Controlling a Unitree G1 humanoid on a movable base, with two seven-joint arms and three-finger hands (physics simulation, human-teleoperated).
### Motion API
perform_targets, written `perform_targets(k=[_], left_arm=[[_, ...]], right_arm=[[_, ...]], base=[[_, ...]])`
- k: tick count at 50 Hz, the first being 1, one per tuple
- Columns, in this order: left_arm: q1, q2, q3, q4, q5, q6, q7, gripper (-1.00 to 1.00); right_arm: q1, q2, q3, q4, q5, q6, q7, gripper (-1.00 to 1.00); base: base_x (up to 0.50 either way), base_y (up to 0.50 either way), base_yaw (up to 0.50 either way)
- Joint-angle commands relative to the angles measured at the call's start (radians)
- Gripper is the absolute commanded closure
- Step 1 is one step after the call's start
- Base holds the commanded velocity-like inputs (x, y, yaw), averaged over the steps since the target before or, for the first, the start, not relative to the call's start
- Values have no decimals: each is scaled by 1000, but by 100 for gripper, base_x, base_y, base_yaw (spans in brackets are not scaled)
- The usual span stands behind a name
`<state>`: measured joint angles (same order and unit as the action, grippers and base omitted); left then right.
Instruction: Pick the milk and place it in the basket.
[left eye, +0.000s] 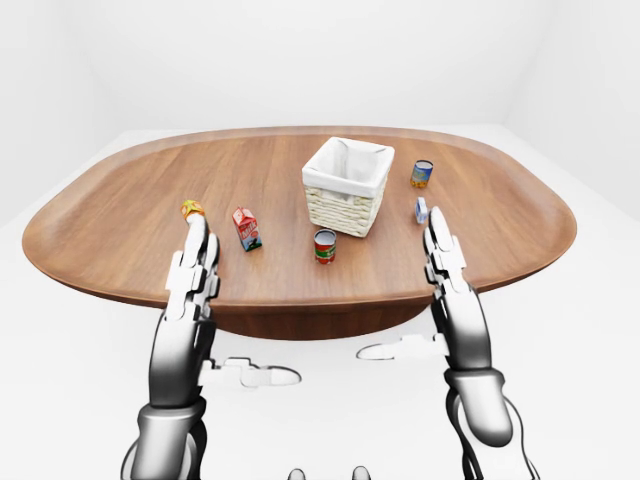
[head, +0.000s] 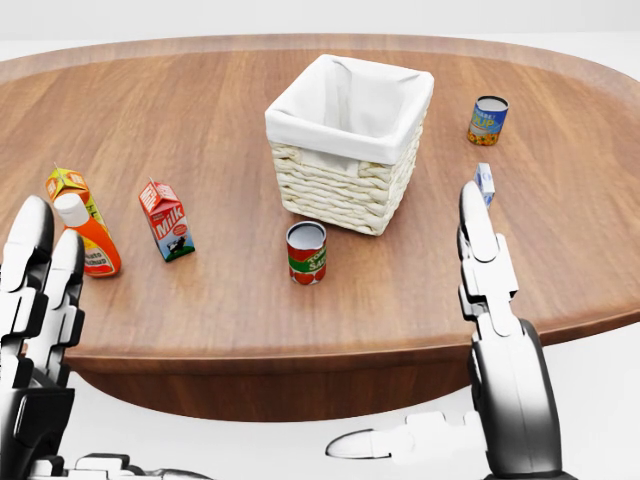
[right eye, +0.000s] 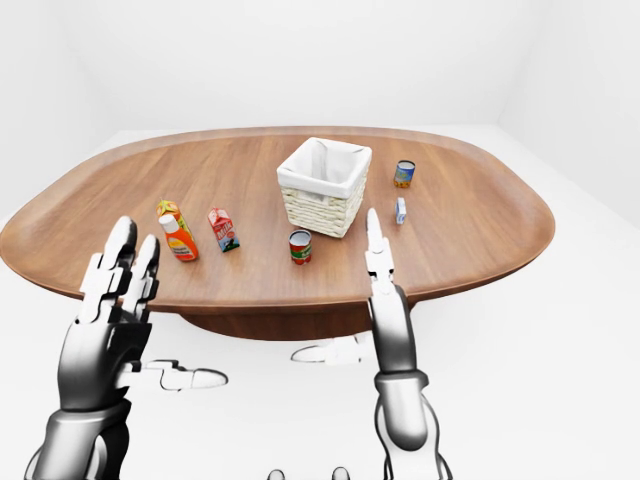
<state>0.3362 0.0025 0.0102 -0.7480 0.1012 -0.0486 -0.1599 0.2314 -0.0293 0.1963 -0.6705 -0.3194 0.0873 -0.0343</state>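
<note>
The milk (head: 167, 221) is a small red and white carton standing upright on the wooden table (head: 200, 120), left of the middle in the head view. The wicker basket (head: 350, 140) with a white cloth liner stands right of it, near the table's middle. My left hand (head: 40, 290) is open at the lower left, over the table's near edge, left of the milk and apart from it. My right hand (head: 485, 265) is open at the lower right, fingers stretched out, below and right of the basket. Both hands are empty.
An orange bottle (head: 88, 238) and a small orange carton (head: 64, 184) stand left of the milk. A red can (head: 306, 253) stands below the basket. A blue and yellow can (head: 487, 120) and a small blue and white box (head: 484, 182) stand right of the basket.
</note>
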Motion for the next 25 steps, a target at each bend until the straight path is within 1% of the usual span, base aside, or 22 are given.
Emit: perform_targets(k=[1, 6, 8, 10, 11, 14, 19, 23, 25], left_arm=[[7, -11, 19, -60, 0, 18, -34, -100], [19, -14, 17, -81, -2, 19, -39, -100], [17, -15, 19, -90, -16, 42, -42, -100], [15, -15, 22, -93, -18, 46, -44, -100], [16, -16, 22, -97, -18, 51, -44, -100], [22, -17, 19, -107, -20, 55, -46, -100], [30, -16, 11, -100, -15, 45, -45, -100], [34, -15, 11, -116, -26, 61, -46, -100], [33, -15, 12, -115, -29, 63, -46, -100]], right_arm=[[14, -2, 2, -62, -6, 0, 0, -100], [16, -4, 0, -62, -8, 0, -2, -100], [17, -4, -2, -60, 0, 0, 0, -100], [13, -1, -12, -43, 16, 0, 0, -100], [13, -1, -10, -43, 19, 0, 4, -100], [19, -1, -4, -60, 27, 0, 9, -100], [23, -2, -10, -66, 43, 0, 9, -100], [28, -4, 1, -77, 29, 0, 0, -100], [29, -6, 4, -76, 30, 0, 1, -100]], base=[[0, 0, 0], [0, 0, 0], [0, 0, 0], [0, 0, 0], [0, 0, 0], [0, 0, 0], [23, 0, 0], [33, 0, 0], [33, 0, 0]])
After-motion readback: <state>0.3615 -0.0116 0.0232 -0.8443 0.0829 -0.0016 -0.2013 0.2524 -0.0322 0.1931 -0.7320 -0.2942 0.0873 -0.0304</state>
